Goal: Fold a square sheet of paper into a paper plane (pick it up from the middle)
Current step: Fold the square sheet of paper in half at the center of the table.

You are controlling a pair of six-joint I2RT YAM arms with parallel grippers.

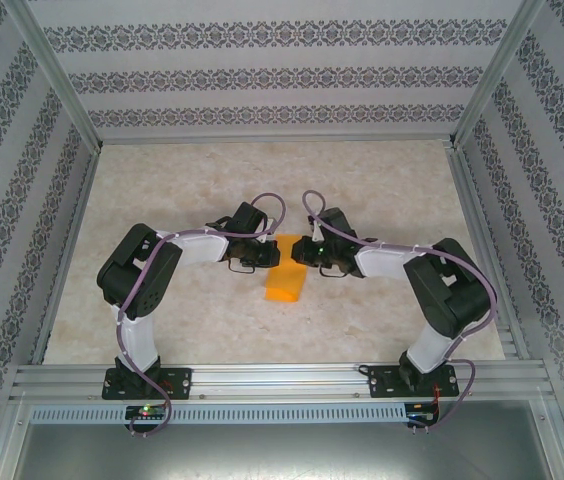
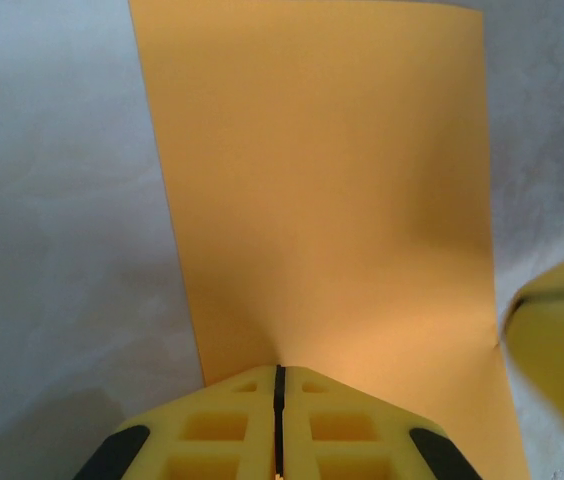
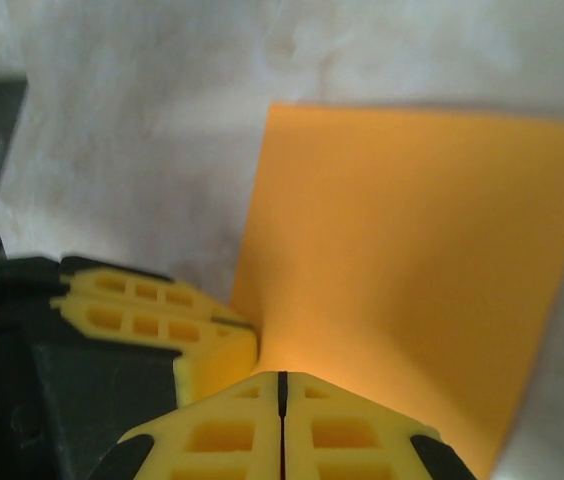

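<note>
Marbled tabletop (image 1: 382, 190) is crossed base-ward by the orange paper sheet (image 1: 285, 282), its far end pinched by left gripper (image 2: 277, 375).

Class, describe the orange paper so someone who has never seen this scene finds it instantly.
Start at the pale marbled table inside the patterned walls. Near its middle the left gripper is shut on the orange sheet of paper. It is bent, plain and bright, unlike the black arms.
</note>
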